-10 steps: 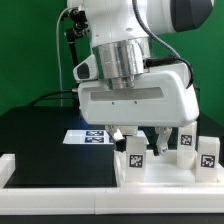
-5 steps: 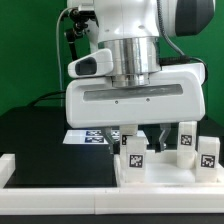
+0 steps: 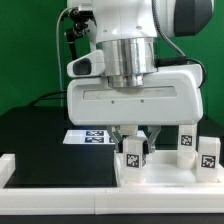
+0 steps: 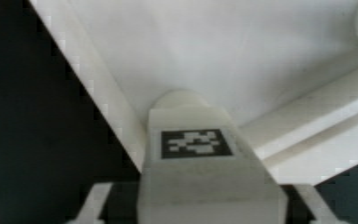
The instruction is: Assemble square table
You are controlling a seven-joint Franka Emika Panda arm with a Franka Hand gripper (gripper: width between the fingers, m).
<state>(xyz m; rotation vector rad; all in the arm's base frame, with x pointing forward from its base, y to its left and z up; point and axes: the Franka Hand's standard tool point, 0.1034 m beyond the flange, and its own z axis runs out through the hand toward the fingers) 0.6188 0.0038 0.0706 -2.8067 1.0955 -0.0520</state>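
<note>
Nearest, along the front edge: long white border rail (image 3: pixel 60 168). Behind it, toward the exterior view's right: square tabletop (image 3: pixel 170 176), tray-like, rim raised. Inside it, upright with long axis vertical: tagged leg (image 3: pixel 133 157) (image 4: pixel 201 160), tag facing the camera. Gripper (image 3: pixel 133 146) down over that leg, fingers (image 3: pixel 119 140) flanking it; jaws partly closed, actual grip unclear. Farther right: two more upright legs (image 3: pixel 186 143), (image 3: pixel 208 157). Beyond: marker board (image 3: pixel 88 136) flat on black table (image 3: pixel 35 130).
</note>
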